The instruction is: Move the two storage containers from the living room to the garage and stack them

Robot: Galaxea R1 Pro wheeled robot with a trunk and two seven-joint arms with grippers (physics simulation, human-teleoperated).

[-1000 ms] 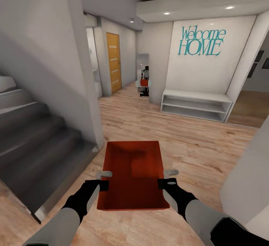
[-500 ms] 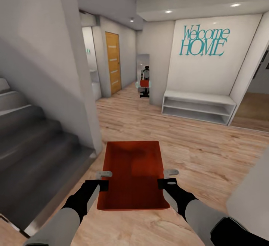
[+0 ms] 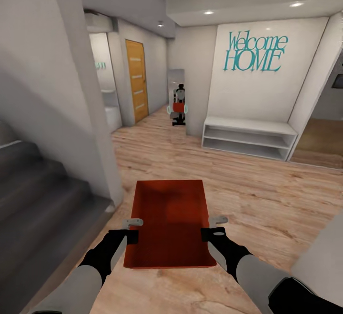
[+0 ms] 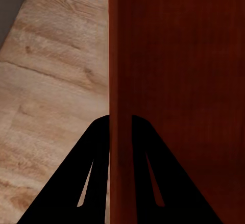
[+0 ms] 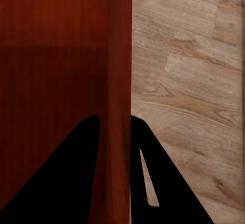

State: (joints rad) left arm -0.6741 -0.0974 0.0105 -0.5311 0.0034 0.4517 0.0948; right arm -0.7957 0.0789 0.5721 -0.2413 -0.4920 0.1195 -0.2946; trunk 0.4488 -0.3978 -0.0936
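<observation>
One orange-red storage container (image 3: 167,221) hangs level in front of me above the light wood plank floor (image 3: 247,195), carried between both arms. My left gripper (image 3: 132,228) is shut on its left wall; in the left wrist view the dark fingers (image 4: 97,147) straddle that wall (image 4: 120,81). My right gripper (image 3: 215,226) is shut on the right wall, and in the right wrist view that wall (image 5: 120,81) runs between its fingers (image 5: 145,147). The second container is out of view. An orange-brown door (image 3: 135,80) with frosted strips stands at the hallway's far left.
A grey staircase (image 3: 43,209) and a white wall corner (image 3: 90,128) stand close on my left. Ahead are a white low shelf bench (image 3: 247,136) under the "Welcome HOME" lettering (image 3: 252,52) and a mirror (image 3: 178,102) reflecting the robot. A white wall edge (image 3: 324,261) is at lower right.
The whole view has shifted: the camera moved forward and turned, so stairs and wall corner slid left and nearer. The container and both grippers keep the same place in the picture.
</observation>
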